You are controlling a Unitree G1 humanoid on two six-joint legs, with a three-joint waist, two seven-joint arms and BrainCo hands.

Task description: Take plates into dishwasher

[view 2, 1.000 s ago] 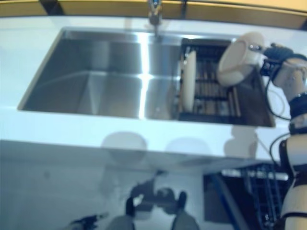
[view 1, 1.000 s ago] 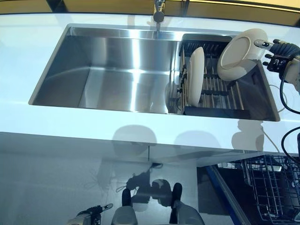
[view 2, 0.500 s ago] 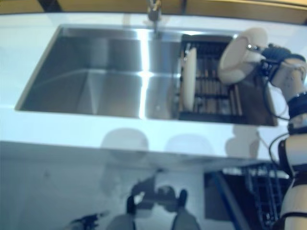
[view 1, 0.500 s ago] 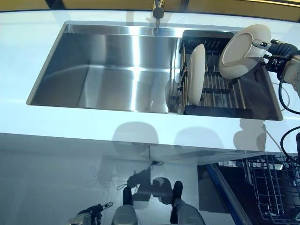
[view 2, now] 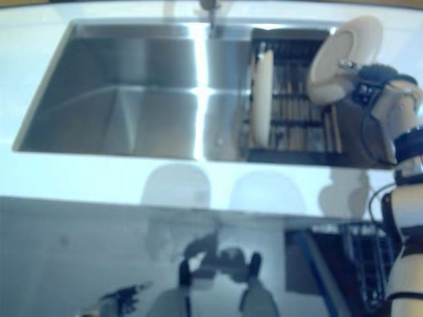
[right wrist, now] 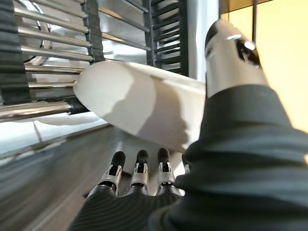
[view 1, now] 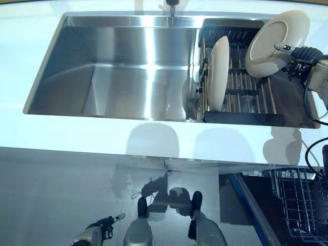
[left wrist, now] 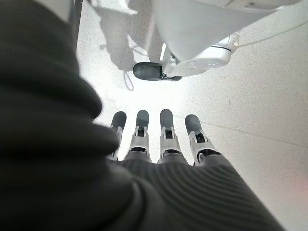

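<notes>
- since the earlier frames the whole view has slid down, so the camera has moved; against the rack, the round cream plate (view 1: 275, 42) in the right hand (view 1: 300, 57) sits slightly lower and further toward the rack's back right corner, still lifted clear of the bars.
- the right hand pinches that plate by its rim: the thumb (right wrist: 231, 57) lies over the upper face and the dark-tipped fingers (right wrist: 138, 168) curl beneath it, and the plate tilts with its underside toward the camera.
- a second round cream plate (view 1: 218, 73) stands on edge in the dark wire dish rack (view 1: 241, 95), at the rack's left end, well apart from the held plate.
- the rack fills the right part of the stainless steel sink (view 1: 118, 66); its metal bars lie just under the held plate, and the rack's dark back wall is near the plate's upper edge.
- the metal tap (view 1: 172, 6) hangs over the back rim of the sink, between the open basin and the rack.
- the sink is sunk into a glossy white table (view 1: 154, 136) that runs across the view.
- at the lower right, below the table's front edge, the dark wire dishwasher basket (view 1: 302, 205) is pulled out with a blue edge beside it, well below the held plate.
- the left hand (left wrist: 159, 139) hangs low over the pale speckled floor (left wrist: 260, 96), its fingers straight and holding nothing.
</notes>
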